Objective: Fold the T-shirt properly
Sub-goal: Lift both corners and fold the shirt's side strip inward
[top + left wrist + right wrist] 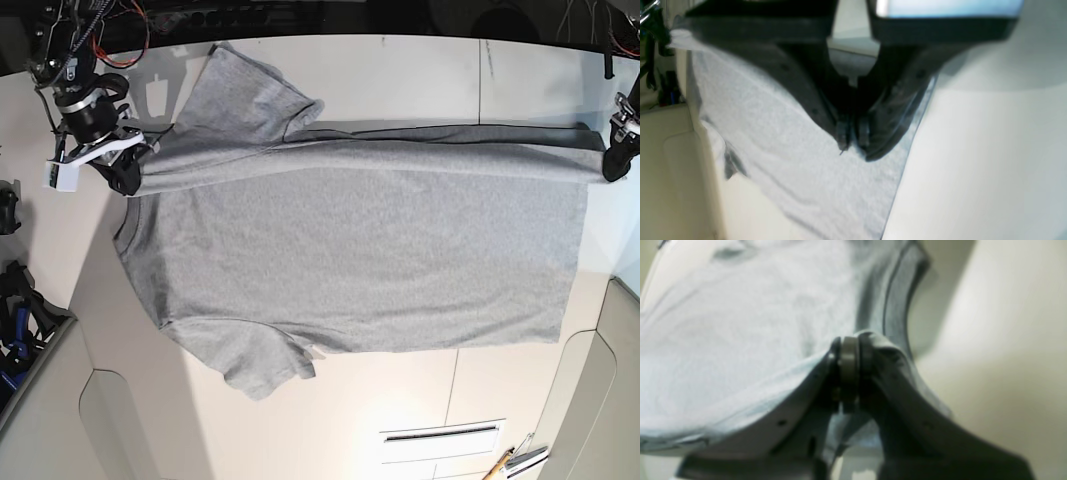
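Cream-white tabletop point(400, 75) fills the base view; the heather-grey short-sleeved cotton T-shirt point(350, 260) lies flat across it, long axis horizontal, collar end at the view's left, hem at the right. The right gripper point(127, 178) pinches the shoulder edge, and the left gripper point(612, 170) pinches the hem corner. Left wrist view: black fingers point(843, 133) closed, tips on the grey fabric. Right wrist view: fingers point(826, 373) closed on a fabric fold.
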Motion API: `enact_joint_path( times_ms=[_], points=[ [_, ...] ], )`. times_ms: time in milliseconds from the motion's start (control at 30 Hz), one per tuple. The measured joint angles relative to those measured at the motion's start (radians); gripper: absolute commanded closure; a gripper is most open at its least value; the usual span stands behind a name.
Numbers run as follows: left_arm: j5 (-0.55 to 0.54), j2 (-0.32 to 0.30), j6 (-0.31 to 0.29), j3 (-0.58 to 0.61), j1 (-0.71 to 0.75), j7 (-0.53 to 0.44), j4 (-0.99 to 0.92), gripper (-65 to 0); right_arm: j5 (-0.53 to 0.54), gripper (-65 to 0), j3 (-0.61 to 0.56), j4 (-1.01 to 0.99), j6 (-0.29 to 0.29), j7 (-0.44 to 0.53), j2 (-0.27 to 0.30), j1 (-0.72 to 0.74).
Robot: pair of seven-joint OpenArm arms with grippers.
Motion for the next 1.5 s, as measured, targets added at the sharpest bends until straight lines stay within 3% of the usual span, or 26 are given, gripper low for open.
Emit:
enact_joint_path(
  times_ms=[500, 733, 767, 833, 900, 1033, 1500],
  points=[
    [0.181, 0.000, 0.000, 0.137, -0.036, -0.083, -0.001, 0.0, -0.034, 0.0, -0.002, 0.000, 0.000, 0.000, 0.000, 0.005],
    [0.186, -0.001, 0.000, 0.137, -0.036, -0.083, -0.001, 0.0, -0.040, 0.0, -0.002, 0.000, 0.000, 0.000, 0.000, 0.005],
    [0.187, -0.001, 0.000, 0.137, -0.036, -0.083, -0.001, -0.7, -0.050, -2.7, -0.002, 0.000, 0.000, 0.001, 0.000, 0.005],
    [0.217, -0.001, 0.000, 0.137, -0.036, -0.083, -0.001, -15.7, -0.067, -19.0, -0.002, 0.000, 0.000, 0.002, 0.000, 0.005],
    [0.217, -0.001, 0.000, 0.137, -0.036, -0.084, -0.001, -25.8, -0.067, -26.0, -0.002, 0.000, 0.000, 0.012, 0.000, 0.005],
    [0.216, -0.001, 0.000, 0.137, -0.036, -0.106, -0.001, -26.7, -0.077, -26.1, -0.001, 0.000, 0.000, 0.053, 0.000, 0.007],
    [0.207, -0.051, 0.000, 0.042, -0.036, -0.121, -0.001, -26.7, -0.117, -26.1, 0.105, 0.103, 0.000, 0.020, 0.000, 0.049]
  ],
)
